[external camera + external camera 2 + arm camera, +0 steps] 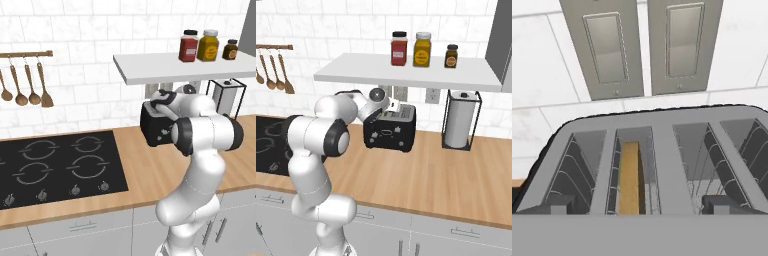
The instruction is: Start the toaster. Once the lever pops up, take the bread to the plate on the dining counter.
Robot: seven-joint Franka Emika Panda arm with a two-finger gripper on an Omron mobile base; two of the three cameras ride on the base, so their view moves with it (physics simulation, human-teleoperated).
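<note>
On the wood worktop (456,170) under the white shelf (406,72), the toaster (390,131) is sitting with the bread (630,177) standing edge-up in its left slot. The gripper (639,210), hovering just above, is showing its tips (557,206) spread wide, clamping nothing. The arm is leaving the toaster's lever side in view. Labels on the shelf jars (422,49) are proving unreadable.

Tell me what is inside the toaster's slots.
The toaster holds the bread standing on edge in one left slot. The other slots show only wire guides; their bottoms are hidden.
</note>
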